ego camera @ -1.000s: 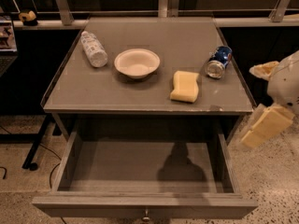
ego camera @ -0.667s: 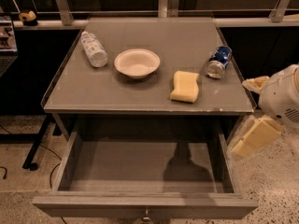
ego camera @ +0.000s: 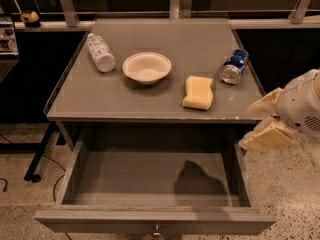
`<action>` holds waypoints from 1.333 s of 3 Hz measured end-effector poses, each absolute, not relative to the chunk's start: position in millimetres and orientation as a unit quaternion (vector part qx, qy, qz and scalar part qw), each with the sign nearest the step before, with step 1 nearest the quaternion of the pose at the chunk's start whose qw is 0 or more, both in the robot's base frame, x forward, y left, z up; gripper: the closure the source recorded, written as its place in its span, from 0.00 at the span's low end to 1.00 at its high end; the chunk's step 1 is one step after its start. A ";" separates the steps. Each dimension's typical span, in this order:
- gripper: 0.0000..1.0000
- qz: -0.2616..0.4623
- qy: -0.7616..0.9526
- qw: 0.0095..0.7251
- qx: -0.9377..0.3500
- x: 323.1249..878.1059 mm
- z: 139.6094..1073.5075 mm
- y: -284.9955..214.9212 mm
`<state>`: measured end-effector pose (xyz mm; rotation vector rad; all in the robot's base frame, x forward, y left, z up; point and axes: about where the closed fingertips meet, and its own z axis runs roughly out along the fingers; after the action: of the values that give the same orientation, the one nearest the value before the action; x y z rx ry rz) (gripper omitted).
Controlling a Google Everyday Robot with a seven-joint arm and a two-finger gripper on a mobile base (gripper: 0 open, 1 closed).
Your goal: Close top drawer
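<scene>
Under the tabletop, the top drawer (ego camera: 100, 217) stands pulled far out, its inside bare.
Right of the drawer's right wall, near the table (ego camera: 150, 101) corner, the gripper (ego camera: 264, 121) hangs with its 2 fingers apart, gripping nothing; on top lie 1 bottle (ego camera: 100, 52), 1 bowl (ego camera: 147, 67), 1 sponge (ego camera: 198, 92) and 1 can (ego camera: 234, 67).

- top drawer (ego camera: 150, 218): grey wood, wide and deep, pulled far out beneath the tabletop, lower centre of frame; front panel at the bottom edge, small round metal knob at its centre.
- gripper (ego camera: 261, 121): right edge of frame, just beside the drawer's right wall, fingers apart.
</scene>
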<state>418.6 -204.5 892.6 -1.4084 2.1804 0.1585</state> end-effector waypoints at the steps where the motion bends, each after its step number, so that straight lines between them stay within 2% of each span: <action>1: 0.65 0.059 0.808 0.267 -0.522 418.6 892.6 -204.5; 2: 0.89 0.059 0.808 0.267 -0.522 418.6 892.6 -204.5; 3: 1.00 0.053 0.807 0.287 -0.513 408.7 890.7 -203.6; 4: 1.00 0.081 0.816 0.310 -0.481 389.4 860.0 -207.3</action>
<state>389.4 -207.3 860.0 -1.2700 2.1561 0.2138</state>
